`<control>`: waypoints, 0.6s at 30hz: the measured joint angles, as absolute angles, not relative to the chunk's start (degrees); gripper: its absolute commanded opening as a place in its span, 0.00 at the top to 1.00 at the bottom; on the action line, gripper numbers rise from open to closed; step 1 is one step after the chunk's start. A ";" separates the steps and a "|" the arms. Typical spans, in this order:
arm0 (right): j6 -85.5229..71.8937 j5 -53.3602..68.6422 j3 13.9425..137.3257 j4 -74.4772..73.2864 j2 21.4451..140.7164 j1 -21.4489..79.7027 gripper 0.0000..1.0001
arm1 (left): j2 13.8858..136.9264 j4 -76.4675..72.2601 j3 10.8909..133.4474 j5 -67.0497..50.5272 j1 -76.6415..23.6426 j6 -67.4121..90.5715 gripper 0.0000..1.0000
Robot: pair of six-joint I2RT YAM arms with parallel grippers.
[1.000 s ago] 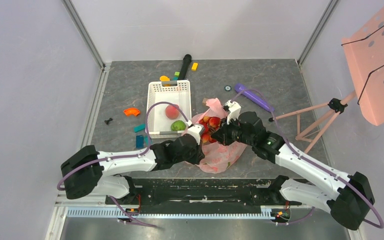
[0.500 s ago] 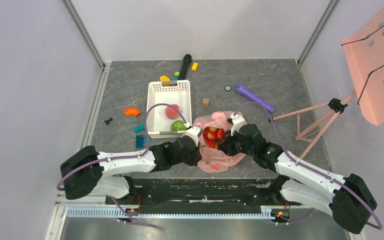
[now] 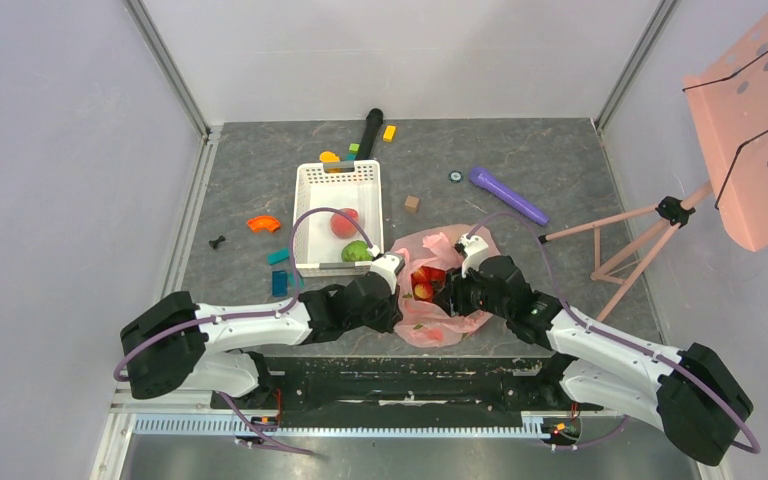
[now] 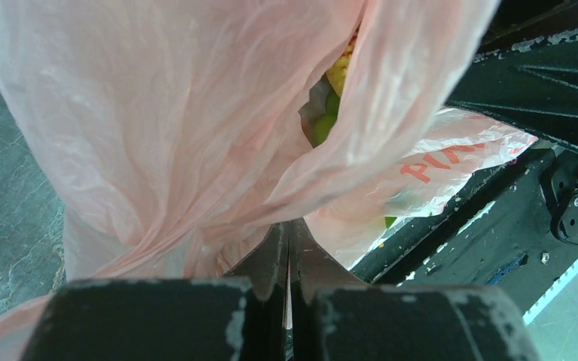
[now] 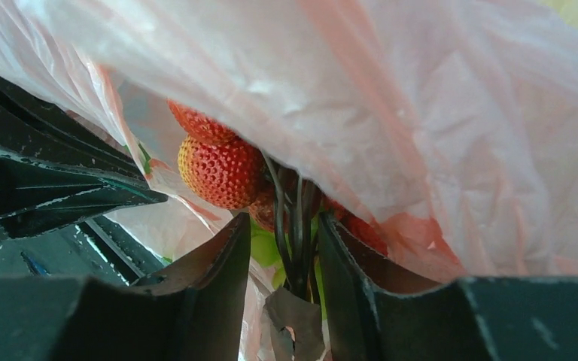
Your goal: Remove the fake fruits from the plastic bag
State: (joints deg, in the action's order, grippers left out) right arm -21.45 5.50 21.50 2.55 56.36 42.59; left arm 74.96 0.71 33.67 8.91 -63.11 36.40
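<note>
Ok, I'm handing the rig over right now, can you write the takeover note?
Left gripper: shut on the plastic bag, pinching its film.
Right gripper: open, jaws either side of the stems of the red berry cluster at the bag mouth.
Done: pink-red fruit and green apple lie in the white basket.
To do: close on the stems, lift the berries out, then check the bag for more fruit.

We mark a translucent pink plastic bag (image 3: pixel 440 325) with red lettering (image 4: pixel 429 165), red-orange dimpled berries (image 5: pixel 222 171), a white perforated basket (image 3: pixel 338 170) and a purple cylinder (image 3: pixel 508 196).
</note>
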 measured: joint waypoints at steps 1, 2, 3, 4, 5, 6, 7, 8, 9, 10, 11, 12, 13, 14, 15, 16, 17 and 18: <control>-21.34 5.43 21.50 2.63 56.36 42.59 0.64 | 74.96 0.71 33.67 8.91 -63.11 36.40 0.98; -21.21 5.37 21.50 2.68 56.36 42.59 0.69 | 74.96 0.71 33.67 8.91 -63.11 36.40 0.98; -20.99 5.26 21.50 2.70 56.36 42.61 0.73 | 74.96 0.71 33.67 8.91 -63.11 36.38 0.98; -20.84 5.10 21.50 2.68 56.36 42.59 0.78 | 74.96 0.71 33.67 8.91 -63.11 36.40 0.98; -20.67 5.06 21.50 2.66 56.36 42.59 0.84 | 74.96 0.71 33.67 8.91 -63.11 36.40 0.98; -20.71 5.02 21.50 2.63 56.38 42.59 0.89 | 74.98 0.71 33.67 8.91 -63.11 36.40 0.98; -20.43 4.99 21.50 2.63 56.38 42.59 0.91 | 74.98 0.71 33.67 8.91 -63.11 36.38 0.98; -20.36 4.95 21.52 2.59 56.38 42.59 0.93 | 75.00 0.71 33.67 8.91 -63.11 36.40 0.98; -20.27 4.93 21.52 2.57 56.38 42.59 0.94 | 75.02 0.71 33.67 8.91 -63.11 36.40 0.98; -20.10 5.02 21.52 2.57 56.34 42.59 0.94 | 75.07 0.71 33.67 8.91 -63.11 36.38 0.98; -19.97 5.10 21.52 2.57 56.25 42.59 0.94 | 75.11 0.71 33.67 8.88 -63.11 36.38 0.98; -19.90 5.23 21.52 2.57 56.01 42.59 0.94 | 75.13 0.71 33.67 8.91 -63.11 36.40 0.98; -19.88 5.37 21.52 2.48 55.42 42.59 0.94 | 75.18 0.69 33.67 8.88 -63.11 36.38 0.98; -19.86 5.54 21.52 2.37 54.65 42.59 0.94 | 75.29 0.69 33.67 8.91 -63.11 36.40 0.98; -19.86 5.65 21.54 2.31 53.52 42.59 0.94 | 75.37 0.69 33.67 8.91 -63.11 36.38 0.98; -19.84 5.78 21.54 2.22 52.23 42.59 0.94 | 75.44 0.73 33.67 8.88 -63.11 36.38 0.98; -19.84 5.87 21.61 2.11 51.07 42.59 0.94 | 75.46 0.71 33.67 8.91 -63.11 36.38 0.98; -19.84 6.07 21.71 2.09 49.78 42.59 0.94 | 75.48 0.69 33.67 8.91 -63.11 36.38 0.98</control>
